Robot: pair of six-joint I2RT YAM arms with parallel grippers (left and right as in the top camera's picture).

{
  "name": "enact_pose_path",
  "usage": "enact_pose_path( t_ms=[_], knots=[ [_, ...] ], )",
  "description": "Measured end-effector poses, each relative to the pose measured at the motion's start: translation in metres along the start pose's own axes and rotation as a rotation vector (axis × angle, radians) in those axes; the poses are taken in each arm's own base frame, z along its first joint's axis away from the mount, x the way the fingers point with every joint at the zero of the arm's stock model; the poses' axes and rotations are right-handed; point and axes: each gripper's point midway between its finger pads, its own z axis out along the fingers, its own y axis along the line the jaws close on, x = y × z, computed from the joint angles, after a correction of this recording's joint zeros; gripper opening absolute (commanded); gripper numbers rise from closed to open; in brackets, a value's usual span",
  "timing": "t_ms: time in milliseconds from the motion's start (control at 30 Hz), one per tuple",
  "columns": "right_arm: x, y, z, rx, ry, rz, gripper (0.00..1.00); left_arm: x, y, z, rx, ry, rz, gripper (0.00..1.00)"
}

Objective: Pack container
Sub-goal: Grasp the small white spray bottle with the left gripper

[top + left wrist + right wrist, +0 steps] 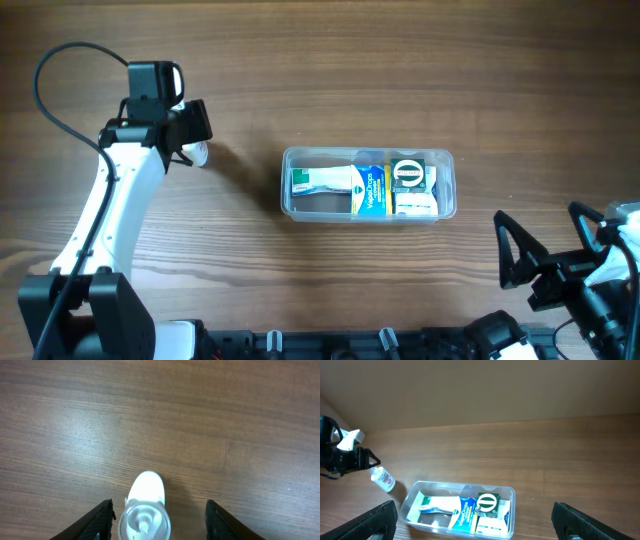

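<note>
The container [285, 186], a clear rectangular tub, stands at the table's middle. It holds a white-and-green toothbrush pack [322, 181], a blue lozenge box [370, 190], a green box with a white circle [407, 172] and a white box [415, 205]. It also shows in the right wrist view [465, 484]. A small white bottle [198, 154] stands to its far left. My left gripper [195, 138] is open over the bottle, whose white cap [146, 489] lies between the spread fingers [159, 527]. My right gripper [545, 242] is open and empty at the front right.
The table is bare brown wood. In the right wrist view the bottle [383, 479] stands left of the tub, with the left arm [342, 455] above it. The right fingers [480, 527] frame the tub from a distance.
</note>
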Motion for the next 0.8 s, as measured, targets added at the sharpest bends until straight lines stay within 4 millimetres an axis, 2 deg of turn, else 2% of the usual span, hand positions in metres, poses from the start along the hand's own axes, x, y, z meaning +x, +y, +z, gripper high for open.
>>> enact_pose_path(
  t_ms=[100,167,267,367,533,700,800],
  knots=[
    [0.0,0.0,0.0,0.0,0.0,0.0,1.0,0.004,0.003,0.001,-0.018,0.015,0.004,0.63],
    [0.0,0.0,0.0,0.0,0.0,0.0,1.0,0.006,0.004,0.004,-0.022,0.026,0.005,0.57],
    [0.0,0.0,0.0,0.0,0.0,0.0,1.0,0.01,0.005,0.01,-0.029,0.045,0.011,0.59],
    [0.0,0.0,0.0,0.0,0.0,0.0,1.0,0.012,0.005,0.013,-0.032,0.056,0.019,0.56],
    [0.0,0.0,0.0,0.0,0.0,0.0,1.0,0.013,0.006,0.014,-0.035,0.058,0.047,0.34],
    [0.0,0.0,0.0,0.0,0.0,0.0,1.0,0.012,0.007,0.014,-0.042,0.057,0.074,0.23],
    [0.0,0.0,0.0,0.0,0.0,0.0,1.0,0.013,0.007,0.013,-0.042,0.059,0.084,0.2]
  ],
)
